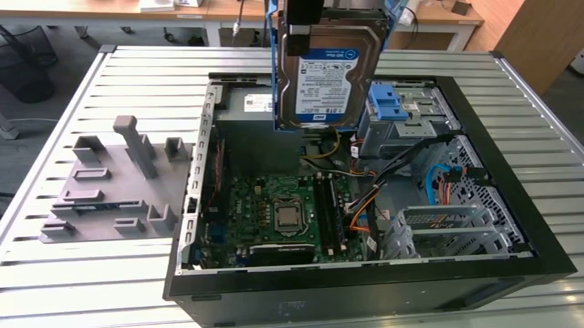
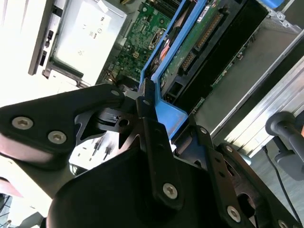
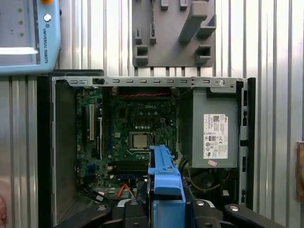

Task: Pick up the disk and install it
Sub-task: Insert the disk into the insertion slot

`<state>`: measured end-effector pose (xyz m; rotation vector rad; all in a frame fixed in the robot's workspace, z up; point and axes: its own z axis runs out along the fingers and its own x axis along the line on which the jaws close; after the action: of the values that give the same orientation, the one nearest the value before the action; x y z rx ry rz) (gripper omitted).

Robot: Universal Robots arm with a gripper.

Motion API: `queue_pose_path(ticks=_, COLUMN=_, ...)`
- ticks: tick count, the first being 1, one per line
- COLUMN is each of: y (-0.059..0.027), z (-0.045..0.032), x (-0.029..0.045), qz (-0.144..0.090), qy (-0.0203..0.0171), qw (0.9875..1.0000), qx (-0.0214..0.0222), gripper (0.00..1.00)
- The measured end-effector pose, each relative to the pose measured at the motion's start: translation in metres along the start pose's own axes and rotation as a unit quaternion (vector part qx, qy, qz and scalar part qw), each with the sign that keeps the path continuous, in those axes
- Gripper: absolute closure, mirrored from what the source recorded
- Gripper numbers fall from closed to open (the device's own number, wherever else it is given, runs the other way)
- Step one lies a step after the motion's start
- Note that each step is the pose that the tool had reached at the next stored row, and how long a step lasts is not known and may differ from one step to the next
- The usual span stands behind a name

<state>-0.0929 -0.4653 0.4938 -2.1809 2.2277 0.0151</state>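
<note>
The disk (image 1: 329,75), a silver-grey drive with a white label and a blue top band, hangs upright above the back of the open computer case (image 1: 511,266). My gripper (image 1: 319,19) is shut on its upper end, gripping the blue carrier rails. In the second wrist view the black fingers (image 2: 152,123) clamp the blue rail, and the disk's (image 2: 204,42) green circuit side runs away from them. The first wrist view looks down along the blue carrier of the disk (image 3: 164,175) into the case. The drive cage with blue latches (image 1: 394,102) stands just to the exterior view's right of the disk.
Inside the case lie the motherboard (image 1: 278,208), loose cables (image 1: 438,181) and the grey power-supply box (image 3: 213,135). A grey holder fixture (image 1: 114,181) sits on the slatted table at the exterior view's left. A teach pendant (image 3: 28,33) lies at the first wrist view's top left.
</note>
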Motion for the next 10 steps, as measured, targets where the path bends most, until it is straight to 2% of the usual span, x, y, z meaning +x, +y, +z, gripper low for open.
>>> queue_pose_path(ticks=3, y=-0.0003, z=0.0029, x=0.0071, qz=0.000, qy=0.0000, qw=1.0000, qx=-0.0019, gripper=0.64)
queue_pose_path(ticks=7, y=-0.0061, z=0.0055, x=0.0115, qz=0.000, qy=-0.0003, qw=1.0000, qx=-0.0066, gripper=0.64)
queue_pose_path(ticks=10, y=-0.0071, z=0.0063, x=0.0195, qz=0.000, qy=-0.0009, qw=1.0000, qx=-0.0068, gripper=0.64)
